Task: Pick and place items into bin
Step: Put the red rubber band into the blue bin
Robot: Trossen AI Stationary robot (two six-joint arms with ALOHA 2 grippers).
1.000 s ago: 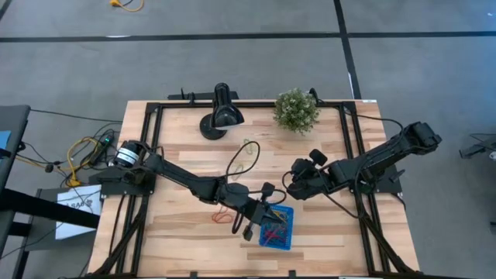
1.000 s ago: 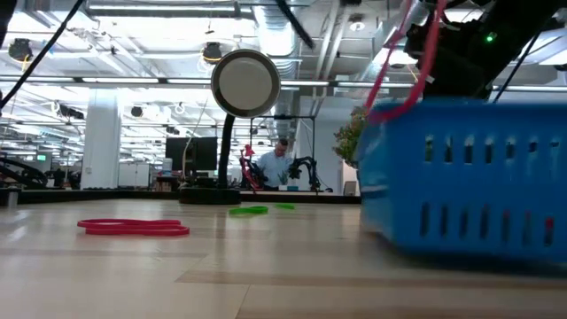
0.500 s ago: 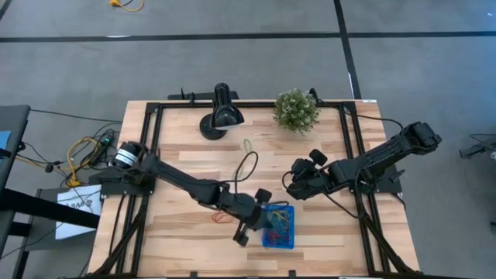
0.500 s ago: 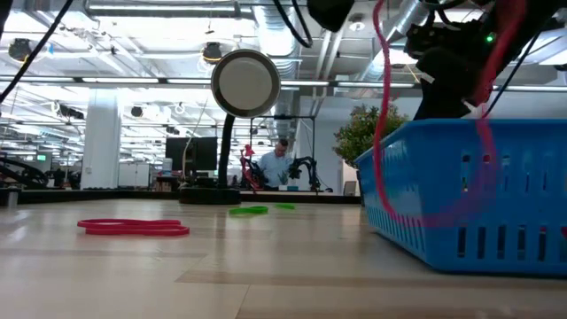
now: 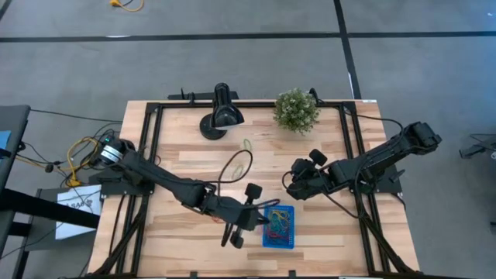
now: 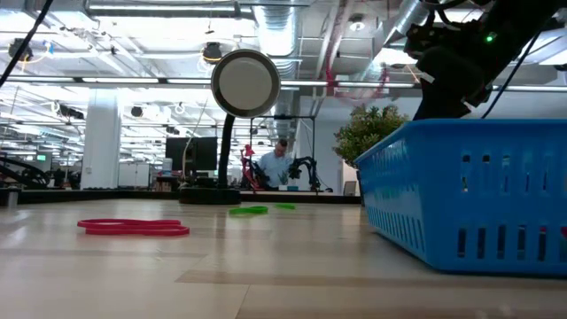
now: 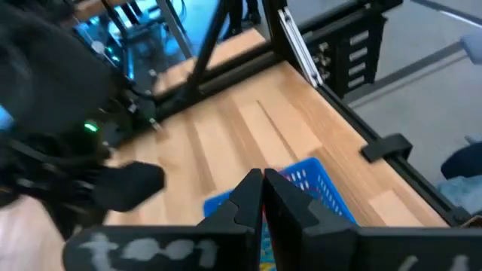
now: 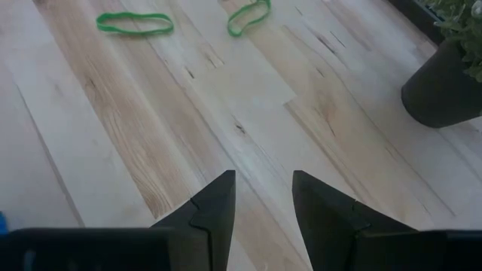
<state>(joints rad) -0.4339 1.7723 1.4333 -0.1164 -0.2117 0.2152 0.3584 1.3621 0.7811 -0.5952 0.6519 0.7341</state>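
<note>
From above: left gripper (image 5: pixel 242 217) hung just left of the blue bin (image 5: pixel 279 227), which sat on the wooden surface (image 5: pixel 186 167) holding a tangle of coloured rubber bands (image 5: pixel 276 225); right gripper (image 5: pixel 298 180) waited apart, up and to the right of the bin.

At table height: bin wall (image 6: pixel 469 208) filled the right side; a red band (image 6: pixel 133 228) lay flat on the boards, green bands (image 6: pixel 248 210) farther back near the lamp (image 6: pixel 244 84).

Left wrist view: fingers (image 7: pixel 248 197) pressed together, nothing seen between them, the bin (image 7: pixel 312 181) just beyond.

Right wrist view: fingers (image 8: pixel 218 203) held apart, empty, above bare wood; two green bands (image 8: pixel 135 23) lay ahead, plant pot (image 8: pixel 444 86) off to the side.
</note>
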